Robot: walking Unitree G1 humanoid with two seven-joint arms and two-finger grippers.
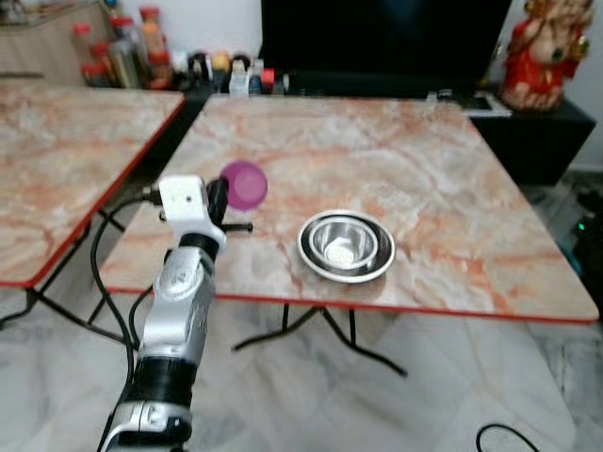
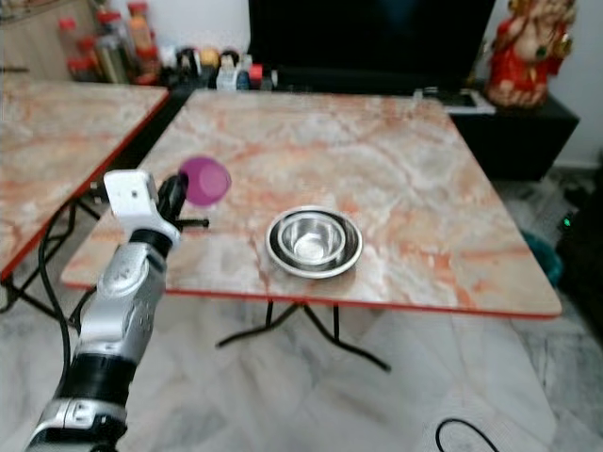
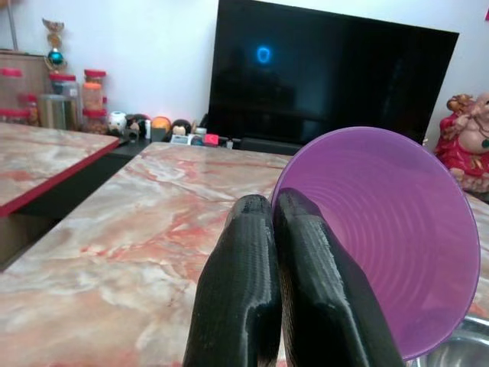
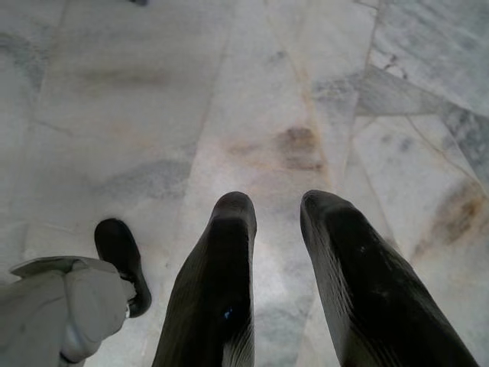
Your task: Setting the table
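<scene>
So the left arm is stretched forward and up over the near left corner of the marble worktop (image 1: 443,188), with the left tool (image 3: 276,222) pinched nearly closed on the rim of a purple cup (image 3: 390,229). The cup is tipped on its side, mouth facing back toward the wrist, held up off the worktop surface. Just past the tool on its right sits a steel bowl (image 1: 346,247) close to the near edge, apart from the cup. Far beyond the tool there's a big dark TV (image 3: 328,76), a row of jars and bottles (image 1: 127,52) and a red figurine (image 1: 542,52). The right tool (image 4: 276,210) hangs down pointing at the tiled floor (image 4: 153,92), fingers a bit apart, holding nothing.
</scene>
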